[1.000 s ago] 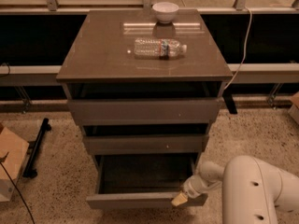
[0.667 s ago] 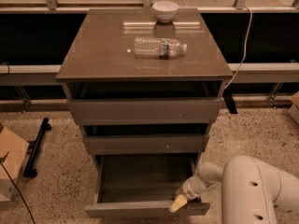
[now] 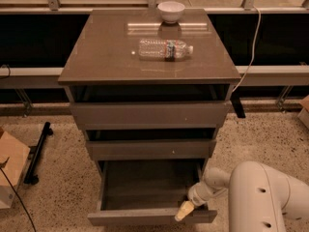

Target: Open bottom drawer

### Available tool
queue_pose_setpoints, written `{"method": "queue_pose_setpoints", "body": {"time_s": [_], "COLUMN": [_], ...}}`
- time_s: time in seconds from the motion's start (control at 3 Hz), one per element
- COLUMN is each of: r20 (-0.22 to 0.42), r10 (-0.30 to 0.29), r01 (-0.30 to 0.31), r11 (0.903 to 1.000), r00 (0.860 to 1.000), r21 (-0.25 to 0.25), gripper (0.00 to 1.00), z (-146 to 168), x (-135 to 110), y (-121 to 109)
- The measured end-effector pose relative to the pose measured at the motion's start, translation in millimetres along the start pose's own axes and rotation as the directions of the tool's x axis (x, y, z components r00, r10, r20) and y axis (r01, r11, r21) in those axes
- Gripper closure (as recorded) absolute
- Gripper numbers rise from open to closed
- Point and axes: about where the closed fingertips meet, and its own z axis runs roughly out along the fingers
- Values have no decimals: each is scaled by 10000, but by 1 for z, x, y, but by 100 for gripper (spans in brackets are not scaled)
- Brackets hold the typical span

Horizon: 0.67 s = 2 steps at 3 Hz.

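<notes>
The bottom drawer (image 3: 145, 217) of the grey-brown cabinet stands pulled far out, showing its shallow grey box (image 3: 145, 185), which looks empty. Its flat handleless front runs along the lower edge of the camera view. My gripper (image 3: 183, 210) sits at the right end of that front, its yellowish fingertips over the top edge of the front. The white arm (image 3: 260, 197) comes in from the lower right. The middle drawer front (image 3: 149, 149) and the top drawer front (image 3: 149, 114) are pushed in above.
A clear plastic bottle (image 3: 165, 49) lies on its side on the cabinet top (image 3: 106, 57), with a white bowl (image 3: 171, 11) behind it. A cardboard box (image 3: 9, 170) and a black stand (image 3: 37, 151) lie on the speckled floor at left. A white cable (image 3: 248, 57) hangs at right.
The bottom drawer has slid further out toward the camera, and my gripper has opened wider at its front.
</notes>
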Motion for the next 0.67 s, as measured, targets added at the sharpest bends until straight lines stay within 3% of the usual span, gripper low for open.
{"method": "queue_pose_setpoints", "body": {"time_s": [0.33,0.67], "r20": [-634,-1675], "r10": [-436,-996], "r01": [432,933], "r11": [9990,9946], "r00": [9970,9808], "r21": [-82,-454], "gripper": [0,0], "z": [6,18], "x": [6,24], "y": [8,23]}}
